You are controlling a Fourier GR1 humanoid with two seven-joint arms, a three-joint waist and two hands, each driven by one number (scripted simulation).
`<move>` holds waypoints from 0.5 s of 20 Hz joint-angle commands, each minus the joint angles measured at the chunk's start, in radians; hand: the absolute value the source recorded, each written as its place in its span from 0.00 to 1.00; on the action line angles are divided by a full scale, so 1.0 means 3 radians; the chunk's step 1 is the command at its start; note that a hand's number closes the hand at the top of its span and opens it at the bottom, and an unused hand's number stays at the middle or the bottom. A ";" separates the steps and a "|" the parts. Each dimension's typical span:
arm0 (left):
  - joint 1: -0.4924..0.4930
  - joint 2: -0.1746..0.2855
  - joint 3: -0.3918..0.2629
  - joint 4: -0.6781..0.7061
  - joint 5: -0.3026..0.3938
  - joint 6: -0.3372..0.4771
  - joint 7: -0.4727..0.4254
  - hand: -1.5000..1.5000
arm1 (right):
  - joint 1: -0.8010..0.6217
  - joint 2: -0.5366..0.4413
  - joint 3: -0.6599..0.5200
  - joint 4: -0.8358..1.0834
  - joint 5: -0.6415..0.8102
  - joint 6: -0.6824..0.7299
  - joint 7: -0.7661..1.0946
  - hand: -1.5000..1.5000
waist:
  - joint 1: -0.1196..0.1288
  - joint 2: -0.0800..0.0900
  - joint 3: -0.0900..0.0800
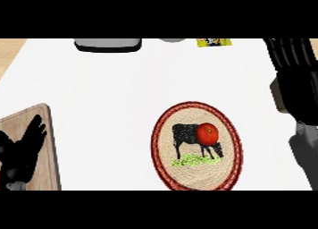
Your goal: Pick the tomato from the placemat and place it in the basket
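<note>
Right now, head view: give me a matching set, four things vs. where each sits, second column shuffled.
1 tomato
2 left hand
3 right hand
4 yellow item

A at the far edge of the counter
B over the wooden board
C on the placemat
D at the view's right edge, fingers straight

Pairs: 1-C, 2-B, 3-D, 4-A

I am facing a white counter; a wooden board is lying near left, a grey box far.
</note>
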 commanded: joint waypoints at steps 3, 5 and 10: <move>-0.0462 0.0184 -0.0099 -0.0321 -0.0119 -0.0391 -0.0262 0.50 | 0.0212 -0.0086 -0.0070 0.0353 -0.0177 0.0293 0.0096 1.00 | -0.0058 0.0089 0.0052; -0.0625 0.0181 -0.0282 -0.0512 -0.0330 -0.0486 -0.0588 0.50 | 0.0415 0.0047 0.0049 0.0610 -0.0235 0.0383 0.0065 1.00 | -0.0068 0.0111 0.0057; -0.0782 0.0172 -0.0469 -0.0563 -0.0356 -0.0798 -0.0674 0.50 | 0.0629 0.0705 0.0848 0.0585 0.0420 0.0459 -0.0965 0.00 | 0.0001 0.0100 0.0053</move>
